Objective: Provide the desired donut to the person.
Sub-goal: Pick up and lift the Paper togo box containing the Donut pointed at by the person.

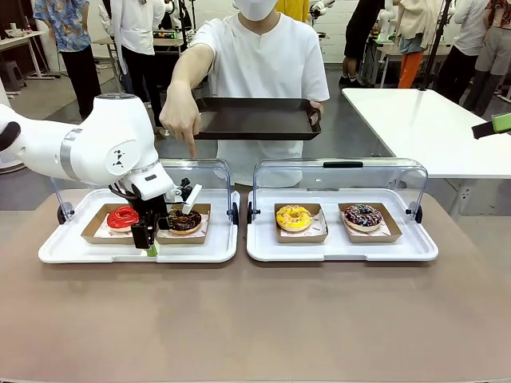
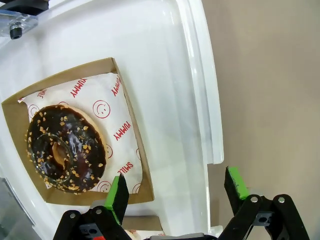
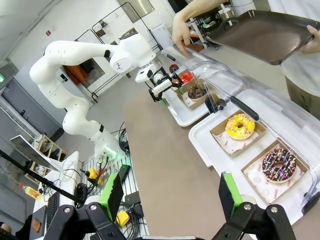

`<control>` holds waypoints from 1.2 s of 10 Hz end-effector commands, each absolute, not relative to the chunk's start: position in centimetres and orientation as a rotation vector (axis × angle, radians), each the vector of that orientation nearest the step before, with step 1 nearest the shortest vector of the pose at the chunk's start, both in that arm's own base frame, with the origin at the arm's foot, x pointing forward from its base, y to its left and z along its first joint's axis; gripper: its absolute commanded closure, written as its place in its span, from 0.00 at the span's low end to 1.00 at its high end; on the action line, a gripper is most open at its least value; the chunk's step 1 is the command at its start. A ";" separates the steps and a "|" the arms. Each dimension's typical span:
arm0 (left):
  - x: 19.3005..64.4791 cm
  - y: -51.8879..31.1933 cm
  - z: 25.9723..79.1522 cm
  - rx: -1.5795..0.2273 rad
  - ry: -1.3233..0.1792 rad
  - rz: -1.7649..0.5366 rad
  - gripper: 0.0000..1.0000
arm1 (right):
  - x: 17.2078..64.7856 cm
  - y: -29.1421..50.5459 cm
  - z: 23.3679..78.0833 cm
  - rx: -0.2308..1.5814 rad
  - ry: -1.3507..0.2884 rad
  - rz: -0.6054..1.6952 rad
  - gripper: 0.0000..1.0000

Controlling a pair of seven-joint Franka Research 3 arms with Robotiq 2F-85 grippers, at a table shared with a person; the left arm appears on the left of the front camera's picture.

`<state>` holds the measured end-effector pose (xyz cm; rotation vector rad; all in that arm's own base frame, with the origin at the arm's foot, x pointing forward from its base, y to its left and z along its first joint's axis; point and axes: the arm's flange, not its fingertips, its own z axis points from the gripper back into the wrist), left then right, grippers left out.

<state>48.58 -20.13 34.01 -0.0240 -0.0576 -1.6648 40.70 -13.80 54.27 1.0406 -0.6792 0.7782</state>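
Note:
The person (image 1: 263, 64) stands across the table, holds a dark serving tray (image 1: 255, 118) in one hand and points a finger (image 1: 192, 148) of the other down at the chocolate donut with nut crumbs (image 1: 184, 221). That donut (image 2: 65, 147) lies in a cardboard holder on the left white tray (image 2: 165, 75). My left gripper (image 1: 148, 239) hangs open just above the tray's front, between this donut and a red donut (image 1: 123, 216). In the left wrist view it (image 2: 176, 192) holds nothing, and one pad (image 2: 119, 197) is over the holder's corner. My right gripper (image 3: 170, 195) is open and empty, high off the table's side.
A second white tray (image 1: 263, 247) on the right carries a yellow donut (image 1: 293, 217) and a dark sprinkled donut (image 1: 363, 216). Both trays have clear lids (image 1: 339, 171) raised at the back. The brown tabletop (image 1: 255, 319) in front is bare. A white table (image 1: 431, 120) stands at the far right.

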 end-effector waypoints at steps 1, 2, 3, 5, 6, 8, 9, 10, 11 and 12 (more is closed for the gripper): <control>48.7 -20.2 33.5 0.013 -0.047 -1.644 0.00 | 40.7 -13.8 54.3 1.043 -0.681 0.780 0.00; 48.7 -20.2 33.5 0.013 -0.047 -1.642 0.00 | 40.7 -13.8 54.3 1.043 -0.681 0.780 0.00; 48.7 -20.2 33.4 0.013 -0.048 -1.642 0.00 | 40.7 -13.8 54.3 1.043 -0.681 0.780 0.00; 48.8 -20.2 33.3 0.018 -0.050 -1.640 0.00 | 40.7 -13.8 54.3 1.043 -0.681 0.780 0.00; 48.8 -20.2 33.3 0.026 -0.051 -1.643 0.48 | 40.7 -13.8 54.3 1.043 -0.681 0.780 0.00; 48.8 -20.2 33.3 0.028 -0.052 -1.648 1.00 | 40.7 -13.8 54.3 1.043 -0.681 0.780 0.00; 48.9 -20.1 33.2 0.025 -0.050 -1.648 1.00 | 40.7 -13.8 54.3 1.043 -0.681 0.780 0.00; 48.9 -20.1 33.2 0.020 -0.049 -1.647 1.00 | 40.7 -13.8 54.3 1.043 -0.681 0.780 0.00; 48.8 -20.1 33.3 0.019 -0.050 -1.649 0.82 | 40.7 -13.8 54.3 1.043 -0.681 0.780 0.00; 48.9 -20.1 33.3 0.020 -0.051 -1.649 0.91 | 40.7 -13.8 54.3 1.043 -0.681 0.780 0.00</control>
